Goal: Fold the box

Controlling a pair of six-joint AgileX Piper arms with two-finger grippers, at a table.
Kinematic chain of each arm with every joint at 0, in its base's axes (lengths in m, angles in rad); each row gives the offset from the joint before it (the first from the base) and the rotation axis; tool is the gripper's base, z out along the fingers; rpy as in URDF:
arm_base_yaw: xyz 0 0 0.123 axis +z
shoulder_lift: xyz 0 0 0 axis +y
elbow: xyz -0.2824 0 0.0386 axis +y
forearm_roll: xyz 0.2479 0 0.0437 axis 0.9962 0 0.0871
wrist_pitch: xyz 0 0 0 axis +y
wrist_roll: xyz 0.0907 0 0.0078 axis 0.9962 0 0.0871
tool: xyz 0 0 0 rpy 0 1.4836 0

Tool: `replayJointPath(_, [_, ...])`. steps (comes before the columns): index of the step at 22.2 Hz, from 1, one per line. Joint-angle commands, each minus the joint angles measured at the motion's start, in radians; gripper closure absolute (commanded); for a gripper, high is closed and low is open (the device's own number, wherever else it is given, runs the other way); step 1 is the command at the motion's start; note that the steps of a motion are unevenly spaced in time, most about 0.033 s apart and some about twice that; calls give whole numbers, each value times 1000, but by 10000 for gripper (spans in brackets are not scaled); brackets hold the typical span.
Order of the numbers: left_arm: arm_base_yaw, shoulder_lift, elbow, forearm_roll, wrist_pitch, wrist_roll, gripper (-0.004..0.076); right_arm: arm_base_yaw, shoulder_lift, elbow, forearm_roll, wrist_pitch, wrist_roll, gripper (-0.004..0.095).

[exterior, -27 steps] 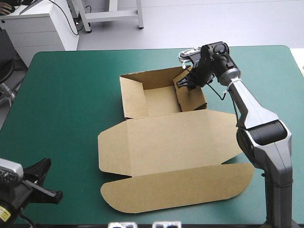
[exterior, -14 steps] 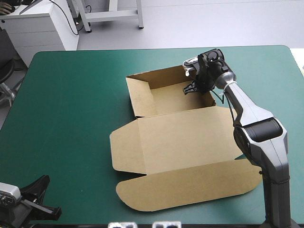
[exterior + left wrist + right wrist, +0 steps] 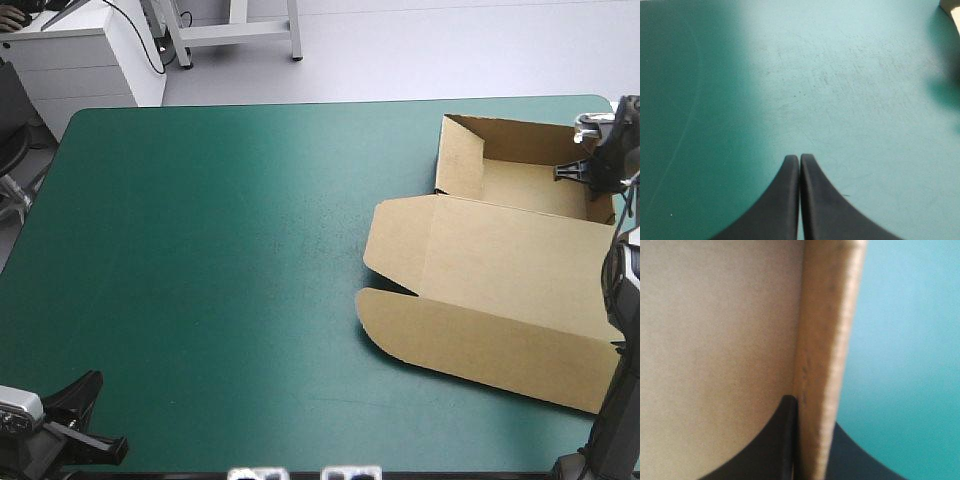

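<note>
The brown box (image 3: 500,270) lies at the table's right side as an open tray with raised walls, its lid and front flap flat toward the front edge. My right gripper (image 3: 588,172) is at the tray's right wall by the far right corner. In the right wrist view this gripper (image 3: 812,412) is shut on the box, one black finger on each side of the upright wall (image 3: 827,340). My left gripper (image 3: 95,425) stays low at the front left corner, far from the box. It (image 3: 800,159) is shut on nothing over bare cover.
The tray's right wall stands almost at the table's right edge (image 3: 622,130). The teal-green cover (image 3: 200,250) runs from the box's left flaps to the left edge.
The right gripper has dragged the box from the table's middle to the right side and turned it somewhat. The left gripper has sunk a little toward the front left corner.
</note>
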State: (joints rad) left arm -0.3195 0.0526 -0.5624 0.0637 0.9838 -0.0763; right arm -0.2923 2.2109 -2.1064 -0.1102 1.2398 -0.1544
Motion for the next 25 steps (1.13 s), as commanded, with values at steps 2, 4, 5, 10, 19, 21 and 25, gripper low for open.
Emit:
replayJointPath(2, [-3, 19, -21, 17, -63, -9, 732, -57, -63, -17, 10, 11, -44, 923])
replayJointPath(4, [-3, 19, -21, 17, -53, -9, 732, -57, -63, -17, 2, 13, -81, 847])
replayJointPath(5, [-3, 19, -21, 17, -48, -9, 732, -57, -63, -17, 4, 13, -93, 799])
replayJointPath(10, [-3, 19, -21, 17, -42, -9, 732, -57, -63, -17, -15, 13, -89, 412])
replayJointPath(19, [-3, 19, -21, 21, -42, -9, 732, -57, -119, -54, -55, 13, -40, 296])
replayJointPath(21, [-3, 19, -21, 21, -42, -9, 732, -57, -171, -84, -60, 13, -40, 301])
replayJointPath(25, [-3, 19, -21, 21, -42, -9, 732, -51, -340, -110, -1, 13, -40, 306])
